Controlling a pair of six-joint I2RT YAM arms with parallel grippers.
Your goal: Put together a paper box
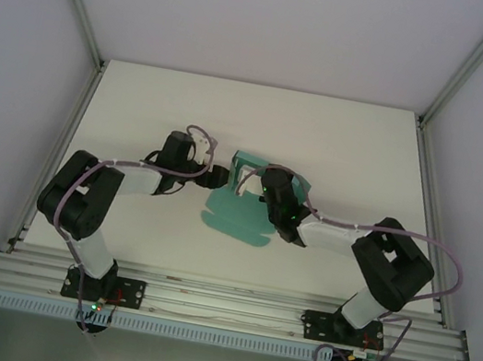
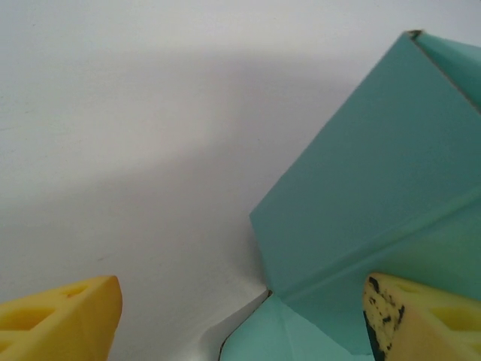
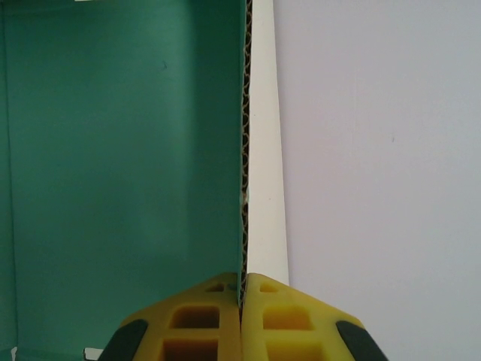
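Note:
The teal paper box (image 1: 233, 215) lies partly folded in the middle of the white table, with one panel raised. My left gripper (image 1: 222, 175) is at its left edge. In the left wrist view it (image 2: 240, 327) stands open, its yellow fingers (image 2: 64, 316) far apart, with a folded corner of the box (image 2: 361, 195) between them and the right finger in front of the teal panel. My right gripper (image 1: 252, 182) reaches in from the right. Seen from the right wrist, it (image 3: 242, 295) is shut on the edge of an upright wall of the box (image 3: 120, 150), whose corrugated edge runs straight up from the fingertips.
The white table (image 1: 342, 142) extends bare to the back and both sides of the box. Metal frame posts (image 1: 76, 2) and side walls enclose it. An aluminium rail (image 1: 220, 303) with both arm bases runs along the near edge.

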